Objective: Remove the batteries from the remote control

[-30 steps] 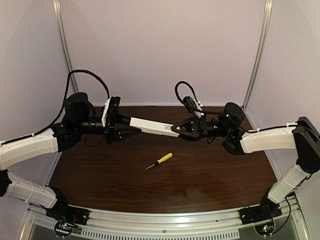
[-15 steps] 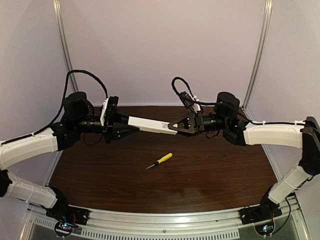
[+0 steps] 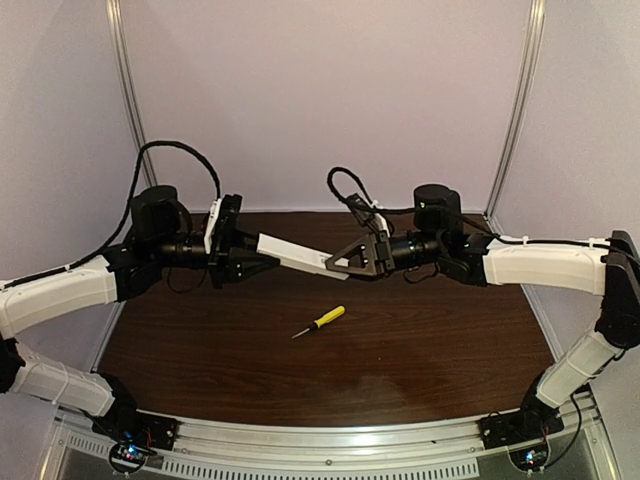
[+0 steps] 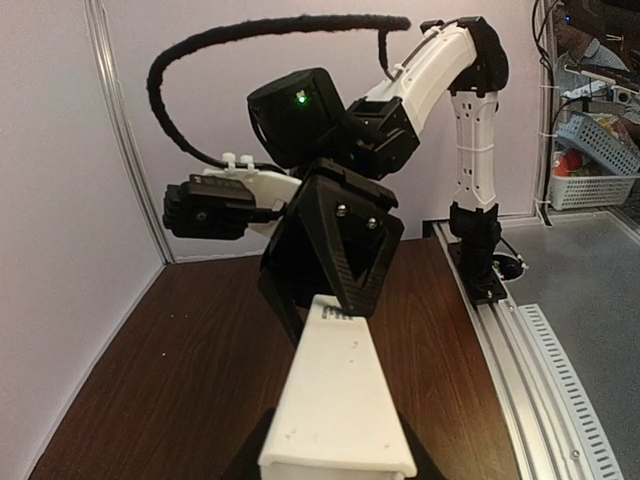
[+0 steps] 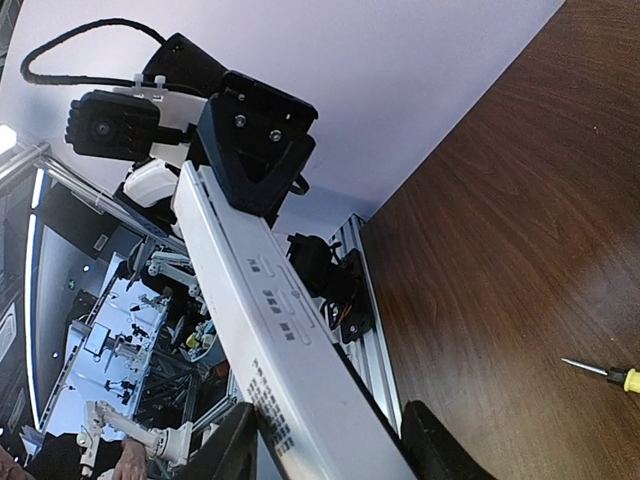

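top external shows the remote control held in the air above the table, left gripper pinching one end and right gripper the other, batteries unseen; if either arm pulls or twists unevenly, i reckon it slips free and drops.

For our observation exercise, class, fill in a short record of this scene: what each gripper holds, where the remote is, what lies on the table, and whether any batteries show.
left gripper: shut on one end of the remote control
right gripper: shut on the other end
remote control: held in the air above the table, spanning the two grippers
screwdriver: lying on the table, apart from both grippers
batteries: none in view
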Controlling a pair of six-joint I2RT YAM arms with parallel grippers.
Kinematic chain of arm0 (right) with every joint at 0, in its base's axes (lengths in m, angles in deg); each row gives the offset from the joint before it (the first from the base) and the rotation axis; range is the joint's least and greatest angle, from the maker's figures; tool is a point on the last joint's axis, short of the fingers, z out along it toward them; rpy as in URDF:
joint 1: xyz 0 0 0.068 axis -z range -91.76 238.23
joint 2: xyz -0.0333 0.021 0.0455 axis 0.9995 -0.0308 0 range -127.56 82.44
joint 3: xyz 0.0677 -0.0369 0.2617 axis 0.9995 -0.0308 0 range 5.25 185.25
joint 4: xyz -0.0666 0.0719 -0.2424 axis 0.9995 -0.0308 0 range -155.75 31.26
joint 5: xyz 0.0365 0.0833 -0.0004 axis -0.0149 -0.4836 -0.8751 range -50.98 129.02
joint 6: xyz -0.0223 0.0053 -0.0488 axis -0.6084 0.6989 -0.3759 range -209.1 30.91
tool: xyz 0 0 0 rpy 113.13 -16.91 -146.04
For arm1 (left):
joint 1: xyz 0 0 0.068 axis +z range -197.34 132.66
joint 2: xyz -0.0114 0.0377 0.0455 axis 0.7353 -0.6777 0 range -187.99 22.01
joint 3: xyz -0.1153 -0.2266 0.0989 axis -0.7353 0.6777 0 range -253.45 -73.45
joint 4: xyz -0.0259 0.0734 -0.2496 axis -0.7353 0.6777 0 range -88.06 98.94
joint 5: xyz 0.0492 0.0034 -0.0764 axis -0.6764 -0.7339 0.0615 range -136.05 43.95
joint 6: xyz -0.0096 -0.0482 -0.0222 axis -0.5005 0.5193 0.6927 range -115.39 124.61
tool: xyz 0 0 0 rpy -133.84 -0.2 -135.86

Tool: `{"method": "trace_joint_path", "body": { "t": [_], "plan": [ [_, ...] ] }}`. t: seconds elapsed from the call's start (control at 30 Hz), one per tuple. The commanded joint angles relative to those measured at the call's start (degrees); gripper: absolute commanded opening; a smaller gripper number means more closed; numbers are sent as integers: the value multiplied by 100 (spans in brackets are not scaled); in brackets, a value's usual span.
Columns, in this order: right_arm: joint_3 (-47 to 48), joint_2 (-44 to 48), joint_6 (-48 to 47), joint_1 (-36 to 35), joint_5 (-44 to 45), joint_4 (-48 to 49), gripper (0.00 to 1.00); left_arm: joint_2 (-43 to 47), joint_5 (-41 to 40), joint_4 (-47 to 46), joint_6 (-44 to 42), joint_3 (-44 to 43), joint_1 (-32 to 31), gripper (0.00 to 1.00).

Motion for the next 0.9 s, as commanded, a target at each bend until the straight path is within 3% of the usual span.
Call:
{"method": "trace_joint_path", "body": {
  "t": [0.0, 0.33, 0.63, 0.7, 0.87],
  "plan": [
    [244, -193, -379, -495, 398, -51, 49, -200, -185, -360, 231, -116, -276, 0],
    [250, -31, -488, -494, 471, -168, 64, -178, -227, -307, 219, -116, -276, 0],
    [310, 208, -818, -492, 585, -541, 88, -149, -288, -292, 239, -110, -272, 0],
    [329, 262, -907, -487, 622, -660, 98, -144, -289, -289, 248, -110, -276, 0],
    [421, 377, -1213, -479, 785, -1074, 100, -108, -277, -330, 278, -108, -276, 0]
  ]
}}
